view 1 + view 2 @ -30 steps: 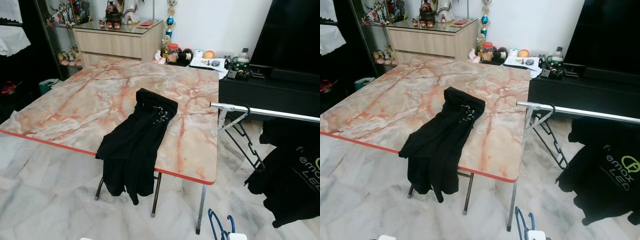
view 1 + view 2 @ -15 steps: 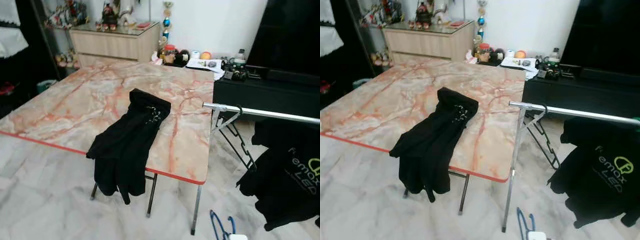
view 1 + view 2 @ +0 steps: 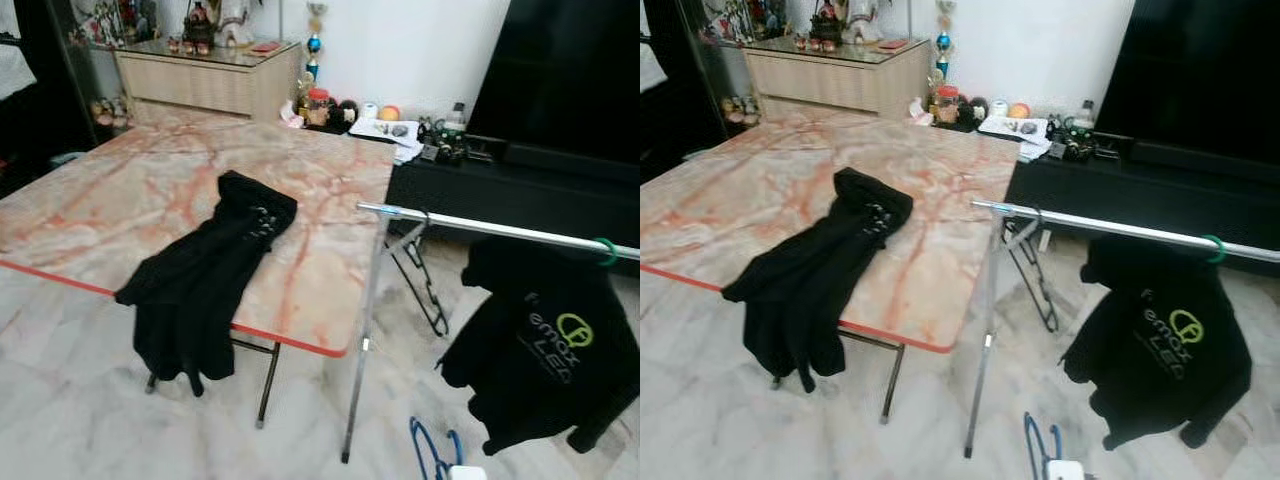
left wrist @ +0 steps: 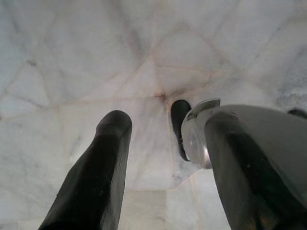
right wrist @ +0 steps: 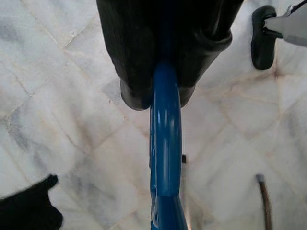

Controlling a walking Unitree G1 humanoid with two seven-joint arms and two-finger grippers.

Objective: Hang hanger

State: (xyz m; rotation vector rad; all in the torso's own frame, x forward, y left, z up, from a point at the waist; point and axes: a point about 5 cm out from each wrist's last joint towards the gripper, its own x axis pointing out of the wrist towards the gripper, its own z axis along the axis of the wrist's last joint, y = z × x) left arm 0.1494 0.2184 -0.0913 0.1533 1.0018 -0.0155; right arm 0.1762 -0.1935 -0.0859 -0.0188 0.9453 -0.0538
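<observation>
My right gripper (image 5: 162,88) is shut on a blue plastic hanger (image 5: 165,158), held low over the marble floor; the hanger (image 3: 432,452) also shows at the bottom edge of the left eye view. Ahead of it and higher runs a silver clothes rail (image 3: 500,228) on a thin upright post. A black printed T-shirt (image 3: 545,350) hangs from the rail on a green hanger (image 3: 604,250), and an empty black wire hanger (image 3: 420,280) hangs near the rail's left end. My left gripper (image 4: 165,120) hangs idle and open above the floor.
A marble-patterned folding table (image 3: 110,190) with a red edge stands to the left, with a black garment (image 3: 205,275) draped over its near edge. Behind the rail are a black TV cabinet (image 3: 470,195) and a wooden sideboard (image 3: 205,85). Open marble floor lies in front.
The whole picture has slid left as the camera turned right, bringing more of the rail and the hanging black T-shirt into view. The blue hanger stays in my right gripper.
</observation>
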